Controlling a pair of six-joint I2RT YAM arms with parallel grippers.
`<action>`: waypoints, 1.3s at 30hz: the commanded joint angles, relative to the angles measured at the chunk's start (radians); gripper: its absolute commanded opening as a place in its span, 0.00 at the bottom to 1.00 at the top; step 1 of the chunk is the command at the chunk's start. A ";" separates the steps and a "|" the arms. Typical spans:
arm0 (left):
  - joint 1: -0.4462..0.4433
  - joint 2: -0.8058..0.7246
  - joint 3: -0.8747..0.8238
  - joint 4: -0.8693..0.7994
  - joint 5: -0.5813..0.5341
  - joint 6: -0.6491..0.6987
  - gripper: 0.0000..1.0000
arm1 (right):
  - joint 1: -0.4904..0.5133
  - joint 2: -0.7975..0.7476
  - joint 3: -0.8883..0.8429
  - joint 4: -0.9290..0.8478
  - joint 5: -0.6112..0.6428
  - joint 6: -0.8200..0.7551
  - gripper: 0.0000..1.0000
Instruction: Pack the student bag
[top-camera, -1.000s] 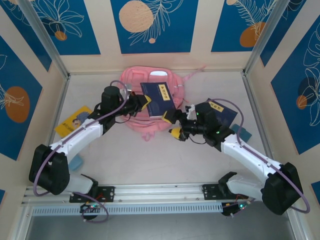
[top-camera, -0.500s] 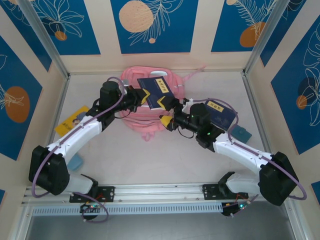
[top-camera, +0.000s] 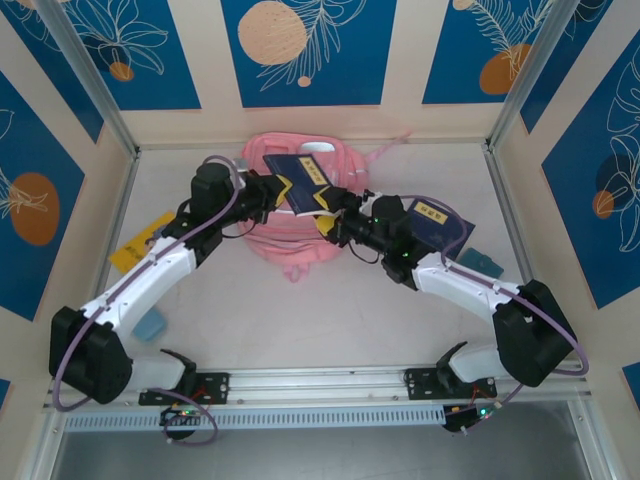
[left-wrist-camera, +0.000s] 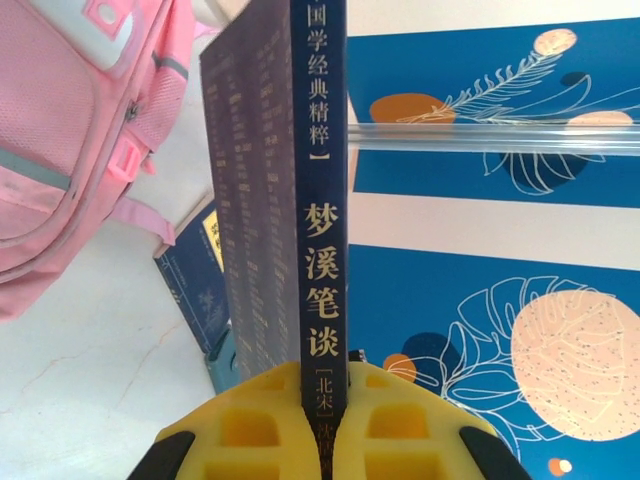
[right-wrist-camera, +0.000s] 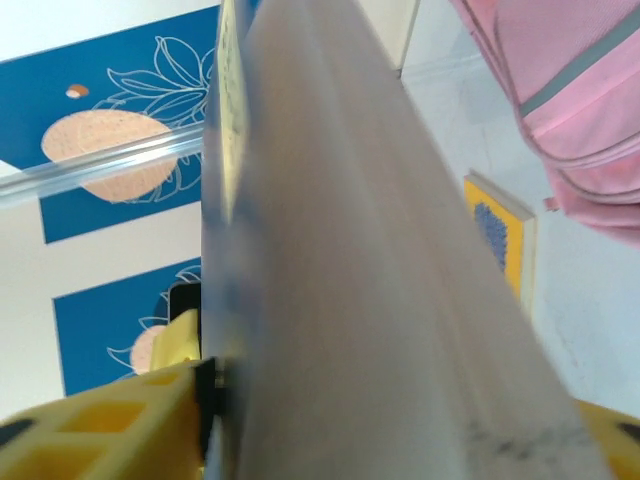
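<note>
Yellow pads (left-wrist-camera: 250, 430) of the left gripper (left-wrist-camera: 322, 400) are clenched on the spine of a navy book (left-wrist-camera: 320, 200). The book stands on edge and runs up the centre of the left wrist view.

The fingers (right-wrist-camera: 120, 420) of the right gripper (right-wrist-camera: 370, 430) straddle the page edge of the same book. One finger lies against the cover at lower left; the other shows as a sliver at the lower right corner. Whether this pair is clamped or only set around the book cannot be told.

In the top view both grippers meet at the book, upper centre of the frame, directly over the bag (top-camera: 290, 245). The bag lies flat on the table (top-camera: 300, 320) near the back wall. No open pocket can be made out.

Hazards, as judged from this position:
- Dropped book. Cause: the left gripper lets go before the right one has a firm hold.
- Bent cover or twisted spine. Cause: both arms clamp the book and pull in different directions.
- Splayed pages. Cause: the right gripper pinches only part of the page block.
- Shifted bag. Cause: the book is pressed onto closed, soft fabric.
- Knocked second book (top-camera: 440, 222). Cause: it lies just beside the right arm, centre right, in the path of a sweep.
</note>
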 joint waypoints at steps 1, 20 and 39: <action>0.000 -0.045 0.006 -0.068 -0.014 0.056 0.00 | 0.017 0.000 0.027 0.039 0.044 0.013 0.47; 0.008 -0.015 0.169 -0.749 -0.056 0.820 0.79 | 0.055 -0.273 0.077 -0.621 0.358 -0.275 0.00; -0.010 0.281 0.393 -0.857 -0.180 1.397 1.00 | -0.323 -0.473 0.097 -1.035 0.029 -0.568 0.00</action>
